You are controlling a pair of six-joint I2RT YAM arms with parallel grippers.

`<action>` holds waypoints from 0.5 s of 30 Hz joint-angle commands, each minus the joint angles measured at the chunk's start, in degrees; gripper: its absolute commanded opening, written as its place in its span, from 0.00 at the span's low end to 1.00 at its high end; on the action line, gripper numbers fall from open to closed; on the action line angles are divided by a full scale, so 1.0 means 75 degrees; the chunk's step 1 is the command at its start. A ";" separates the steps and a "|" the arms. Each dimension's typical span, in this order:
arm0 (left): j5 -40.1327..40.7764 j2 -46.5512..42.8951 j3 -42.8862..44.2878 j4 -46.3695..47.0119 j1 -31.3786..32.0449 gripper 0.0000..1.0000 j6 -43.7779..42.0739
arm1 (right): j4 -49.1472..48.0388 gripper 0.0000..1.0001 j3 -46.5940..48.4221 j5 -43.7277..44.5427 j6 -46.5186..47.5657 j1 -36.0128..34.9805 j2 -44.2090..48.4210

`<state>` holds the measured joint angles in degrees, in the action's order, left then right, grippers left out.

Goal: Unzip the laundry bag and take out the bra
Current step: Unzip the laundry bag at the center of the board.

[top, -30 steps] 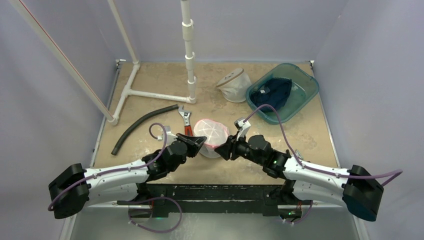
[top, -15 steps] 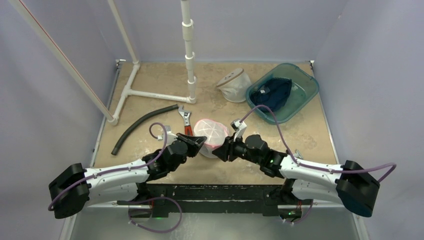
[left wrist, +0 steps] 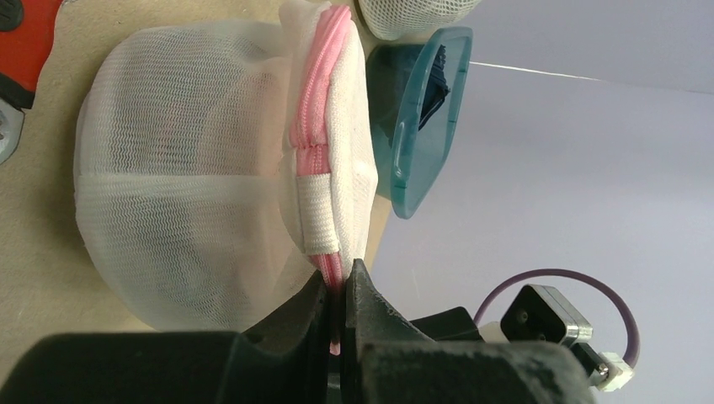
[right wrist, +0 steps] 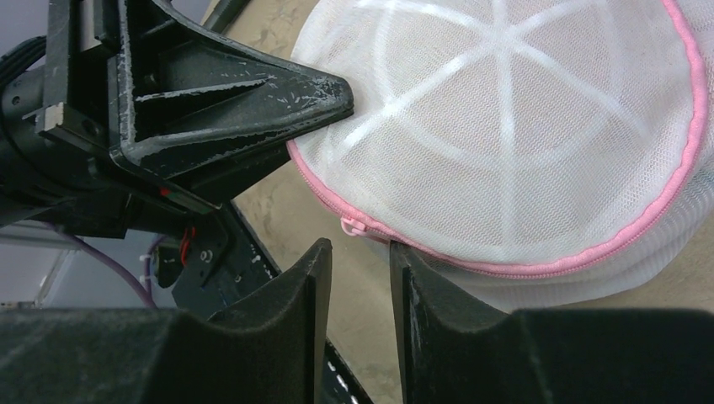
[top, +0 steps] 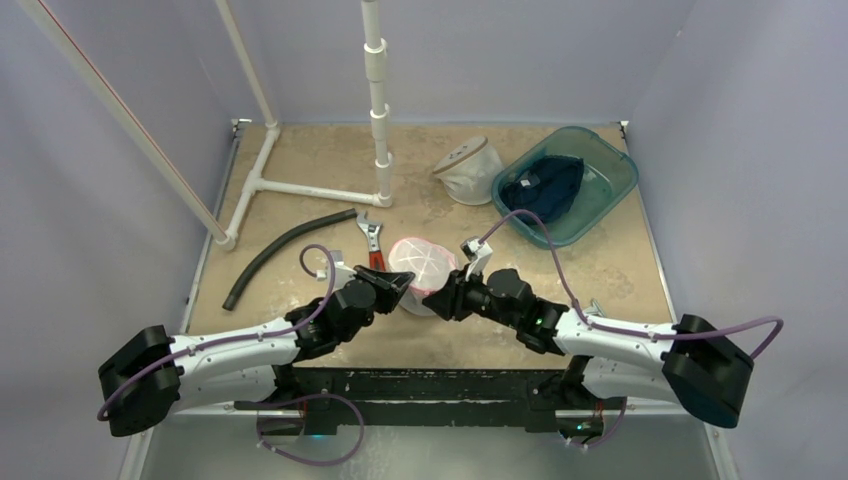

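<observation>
The laundry bag (top: 420, 262) is a round white mesh pouch with a pink zipper (right wrist: 589, 252) around its rim, lying at the table's near centre. My left gripper (top: 404, 284) is shut on the pink zipper seam (left wrist: 334, 268) at the bag's left edge, just below a white fabric tab (left wrist: 316, 215). My right gripper (right wrist: 360, 248) is open at the bag's near right side. The small pink zipper pull (right wrist: 352, 225) sits just beyond the gap between its fingertips, untouched. The zipper is closed along its visible length. The bra is hidden.
A second mesh bag (top: 468, 168) and a teal bin (top: 622, 165) holding dark cloth (top: 545, 180) sit at the back right. A red-handled wrench (top: 372, 242), a black hose (top: 285, 252) and a white pipe stand (top: 378, 100) lie to the left and behind.
My right gripper has moved left toward the bag's near edge and its jaws have narrowed a little. The left gripper and the bag have stayed put.
</observation>
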<state>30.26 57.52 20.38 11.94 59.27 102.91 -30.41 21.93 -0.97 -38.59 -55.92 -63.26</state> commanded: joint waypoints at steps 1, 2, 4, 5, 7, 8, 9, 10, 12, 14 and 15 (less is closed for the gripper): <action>-0.0021 0.0030 0.0306 0.0200 -0.0020 0.00 -0.0044 | -0.0458 0.34 0.0069 0.0143 -0.0061 -0.0010 -0.0127; -0.0025 0.0046 0.0309 0.0208 -0.0025 0.00 -0.0049 | -0.0482 0.34 0.0050 0.0148 -0.0067 -0.0009 -0.0121; -0.0049 0.0070 0.0317 0.0234 -0.0026 0.00 -0.0058 | -0.0514 0.33 0.0040 0.0174 -0.0090 -0.0006 -0.0108; -0.0061 0.0091 0.0310 0.0251 -0.0027 0.00 -0.0064 | -0.0515 0.32 0.0040 0.0176 -0.0085 -0.0014 -0.0116; -0.0079 0.0120 0.0318 0.0289 -0.0027 0.00 -0.0069 | -0.0499 0.32 0.0045 0.0206 -0.0072 -0.0007 -0.0135; -0.0085 0.0128 0.0318 0.0302 -0.0023 0.00 -0.0075 | -0.0534 0.32 0.0035 0.0217 -0.0079 -0.0018 -0.0142; -0.0094 0.0138 0.0318 0.0321 -0.0027 0.00 -0.0080 | -0.0557 0.32 0.0029 0.0243 -0.0090 -0.0011 -0.0137; -0.0103 0.0157 0.0323 0.0328 -0.0027 0.00 -0.0081 | -0.0567 0.31 0.0029 0.0255 -0.0093 -0.0009 -0.0122; -0.0118 0.0181 0.0328 0.0351 -0.0019 0.00 -0.0092 | -0.0627 0.29 0.0023 0.0293 -0.0112 -0.0006 -0.0128; -0.0129 0.0183 0.0329 0.0378 -0.0016 0.00 -0.0104 | -0.0632 0.26 0.0044 0.0296 -0.0106 -0.0007 -0.0150; -0.0132 0.0183 0.0329 0.0387 -0.0021 0.00 -0.0115 | -0.0631 0.24 0.0048 0.0310 -0.0098 -0.0010 -0.0154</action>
<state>30.02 58.57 20.53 12.86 59.27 102.87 -32.03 21.93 -0.54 -39.07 -55.92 -64.25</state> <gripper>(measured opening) 0.031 0.266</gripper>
